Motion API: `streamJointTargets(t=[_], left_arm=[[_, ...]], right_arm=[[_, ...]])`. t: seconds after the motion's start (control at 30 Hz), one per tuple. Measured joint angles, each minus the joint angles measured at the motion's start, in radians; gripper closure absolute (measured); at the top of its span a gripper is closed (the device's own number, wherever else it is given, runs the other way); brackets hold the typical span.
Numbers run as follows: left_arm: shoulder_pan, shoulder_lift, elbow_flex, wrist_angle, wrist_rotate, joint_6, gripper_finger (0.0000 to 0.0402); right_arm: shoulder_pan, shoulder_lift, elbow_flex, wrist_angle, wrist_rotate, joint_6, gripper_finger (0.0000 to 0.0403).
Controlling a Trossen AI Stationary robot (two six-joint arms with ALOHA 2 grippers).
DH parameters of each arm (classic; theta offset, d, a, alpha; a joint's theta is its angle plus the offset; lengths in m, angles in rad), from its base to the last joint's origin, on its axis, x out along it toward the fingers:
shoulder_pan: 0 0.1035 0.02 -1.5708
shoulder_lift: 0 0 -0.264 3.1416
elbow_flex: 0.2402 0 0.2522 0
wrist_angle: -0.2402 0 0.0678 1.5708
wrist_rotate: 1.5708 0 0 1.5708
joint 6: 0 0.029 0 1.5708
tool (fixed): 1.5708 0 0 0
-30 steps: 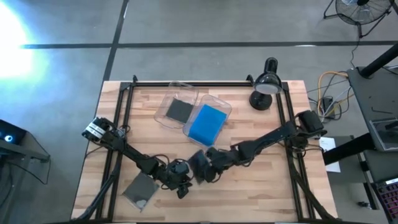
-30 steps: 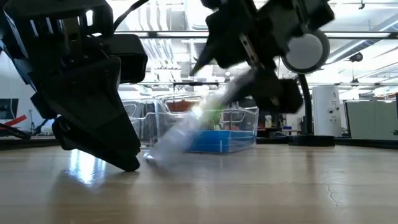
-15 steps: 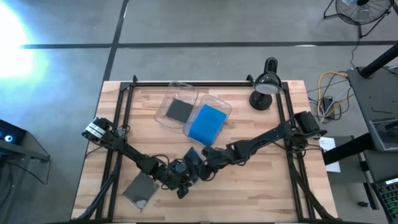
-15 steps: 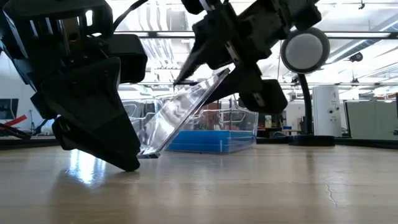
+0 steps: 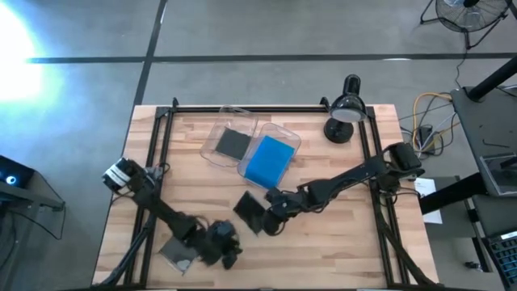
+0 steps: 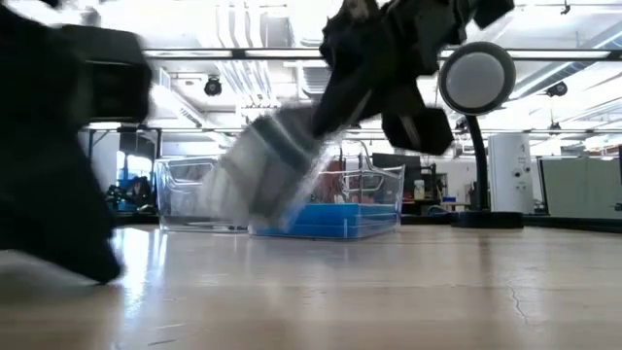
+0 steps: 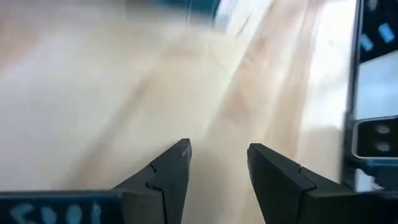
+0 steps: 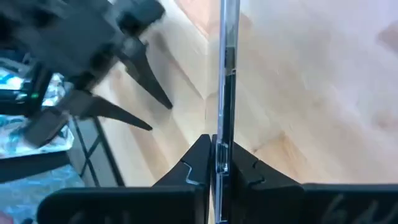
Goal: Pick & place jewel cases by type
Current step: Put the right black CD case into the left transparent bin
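Note:
A dark jewel case (image 5: 249,212) stands tilted mid-table with my right gripper (image 5: 264,218) shut on it; the right wrist view shows the case edge-on (image 8: 225,87). My left gripper (image 5: 224,252) is open near the table's front edge, with nothing between its fingers (image 7: 168,177). A second grey jewel case (image 5: 179,249) lies flat beside it at the near left. One clear bin (image 5: 212,145) at the back holds a dark case (image 5: 233,143). The bin beside it (image 5: 283,133) holds blue cases (image 5: 268,160). My right gripper pinches the dark case by its two flat faces between the two fingers, at the edge nearest the arm (image 8: 221,163). The fingers come from the table's right, slanting down. The case sticks out beyond them, tilted (image 6: 277,170). I cannot tell whether its low edge touches the table.
A black desk lamp (image 5: 342,113) stands at the back right. Black frame rails (image 5: 166,141) run along the table's left, right and far sides. Bare wood (image 5: 339,242) lies at the near right.
My left gripper has drawn back from the dark case toward the table's near edge and now sits beside the grey case. The dark case, whose low edge stood on the table against that gripper, stays tilted in my right gripper.

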Motion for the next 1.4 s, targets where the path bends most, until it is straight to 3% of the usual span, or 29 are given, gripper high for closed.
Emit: streamJointTargets(t=[0.2, 0.4, 0.5, 0.63, 0.77, 0.9, 1.03, 1.27, 1.4], left_arm=[[-0.126, -0.008, 0.016, -0.033, -0.194, -0.292, 0.0254], [-0.142, -0.014, 0.063, -0.136, -0.264, -0.388, 0.0255], [-0.137, -0.015, 0.094, -0.153, -0.268, -0.388, 0.0255], [-0.137, -0.02, 0.136, -0.21, -0.28, -0.372, 0.0255], [-0.142, -0.047, 0.184, -0.382, -0.272, -0.362, 0.0255], [-0.153, -0.082, 0.209, -0.537, -0.263, -0.363, 0.0255], [-0.161, -0.117, 0.217, -0.615, -0.254, -0.368, 0.0255], [-0.167, -0.192, 0.213, -0.75, -0.214, -0.398, 0.0255], [-0.168, -0.245, 0.213, -0.862, -0.213, -0.408, 0.0255]], right_arm=[[-0.035, -0.1, 0.047, -0.029, 0.089, -0.226, 0.039], [-0.234, -0.075, 0.242, -0.098, 0.104, -0.457, 0.039], [-0.361, -0.01, 0.344, -0.16, 0.057, -0.456, 0.039], [-0.505, 0.118, 0.467, -0.176, -0.183, -0.459, 0.039], [-0.572, 0.27, 0.627, -0.373, -0.3, -0.511, 0.0387], [-0.591, 0.419, 0.816, -0.656, -0.3, -0.7, 0.0364], [-0.594, 0.515, 0.993, -0.777, -0.289, -0.777, 0.0328], [-0.599, 0.538, 1.199, -0.902, -0.079, -0.872, 0.0252], [-0.571, 0.476, 1.196, -0.949, 0.247, -0.975, 0.0216]])
